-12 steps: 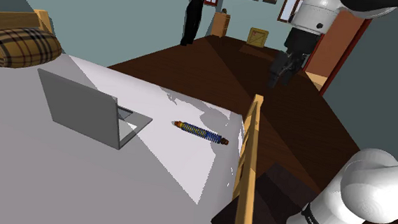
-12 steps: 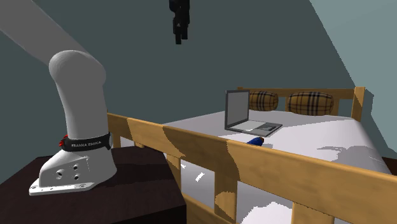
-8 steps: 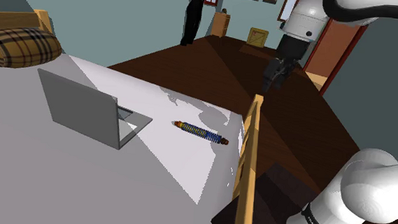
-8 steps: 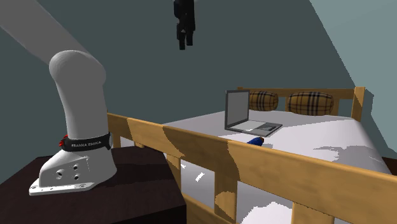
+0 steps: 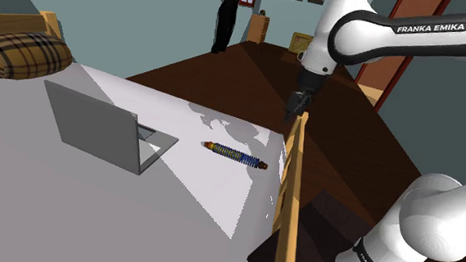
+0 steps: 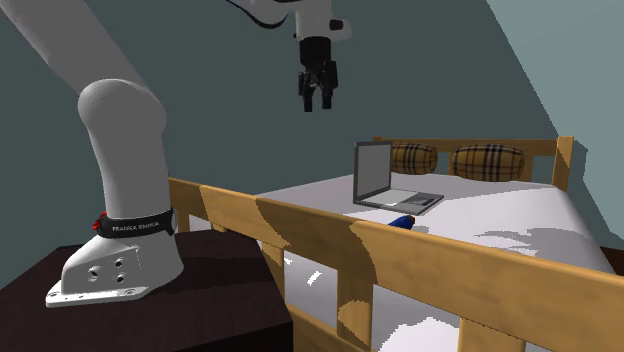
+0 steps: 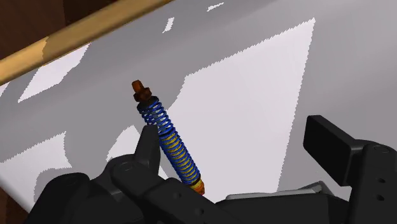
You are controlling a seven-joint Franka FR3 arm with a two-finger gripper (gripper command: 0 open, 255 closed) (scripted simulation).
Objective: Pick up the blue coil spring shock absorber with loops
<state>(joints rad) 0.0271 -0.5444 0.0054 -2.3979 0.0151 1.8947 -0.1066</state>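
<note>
Gripper (image 5: pixel 291 111), fingers spread and empty, hangs upper right of centre in the shoulder view; blue coil spring shock absorber (image 5: pixel 235 156) lies mid-frame on the bed (image 5: pixel 55 211).

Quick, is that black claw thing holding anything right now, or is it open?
Gripper: open, holding nothing; it hangs in the air above the blue shock absorber, which lies on the bed.

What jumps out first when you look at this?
A blue coil spring lies alone on the white bed, beside an open grey laptop. High over the wooden rail hangs the big white arm's black claw, open. A checked pillow sits at the bed's head.
</note>
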